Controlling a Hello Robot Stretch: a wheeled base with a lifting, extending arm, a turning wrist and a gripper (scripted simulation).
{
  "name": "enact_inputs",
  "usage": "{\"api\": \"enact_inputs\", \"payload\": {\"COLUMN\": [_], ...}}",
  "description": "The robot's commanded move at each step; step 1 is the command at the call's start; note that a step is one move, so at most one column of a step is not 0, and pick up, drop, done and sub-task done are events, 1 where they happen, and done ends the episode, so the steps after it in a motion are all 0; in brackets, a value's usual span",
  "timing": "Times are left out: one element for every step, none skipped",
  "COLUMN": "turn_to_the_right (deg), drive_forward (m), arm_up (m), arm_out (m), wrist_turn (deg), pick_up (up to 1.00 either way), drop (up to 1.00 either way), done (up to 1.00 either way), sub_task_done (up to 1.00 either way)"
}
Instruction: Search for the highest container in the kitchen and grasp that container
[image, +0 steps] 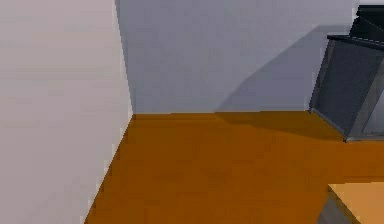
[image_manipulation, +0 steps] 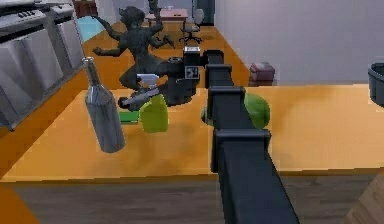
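Ahead, orange floor (image: 220, 165) runs to pale walls (image: 55, 90). A dark grey cabinet (image: 355, 85) stands at three o'clock in the forward view, and a wooden table corner (image: 360, 200) pokes in at five o'clock.

Over to the arm side view: a broad orange tabletop (image_manipulation: 320, 125) spans the picture. The dark arm (image_manipulation: 240, 150) rises from six o'clock and reaches out across it toward twelve. At ten o'clock sits a grey appliance (image_manipulation: 30, 60). A dark many-armed statue (image_manipulation: 130, 45) poses at eleven o'clock.

Now the one to watch: a tall grey bottle (image_manipulation: 102, 120), upright on the tabletop at nine o'clock in the picture, the tallest vessel on this table.

The gripper (image_manipulation: 132, 101) points toward nine o'clock from the arm's far end, its fingers near the bottle's shoulder. Touching or apart, I cannot tell. A yellow-green lump (image_manipulation: 153, 117) sits on the table right at the gripper, so I cannot tell whether it holds anything, nor how wide the fingers stand.

A green rounded thing (image_manipulation: 260, 108) lies just beside the arm at its three o'clock. A dark bin (image_manipulation: 377, 85) stands at the picture's three o'clock edge. A small reddish box (image_manipulation: 262, 72) sits at one o'clock.
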Motion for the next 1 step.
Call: {"api": "enact_inputs", "payload": {"turn_to_the_right": [0.0], "drive_forward": [0.0], "arm_up": [0.0], "arm_out": [0.0], "wrist_turn": [27.0], "pick_up": [0.0], "drop": [0.0], "done": [0.0], "sub_task_done": [0.0]}}
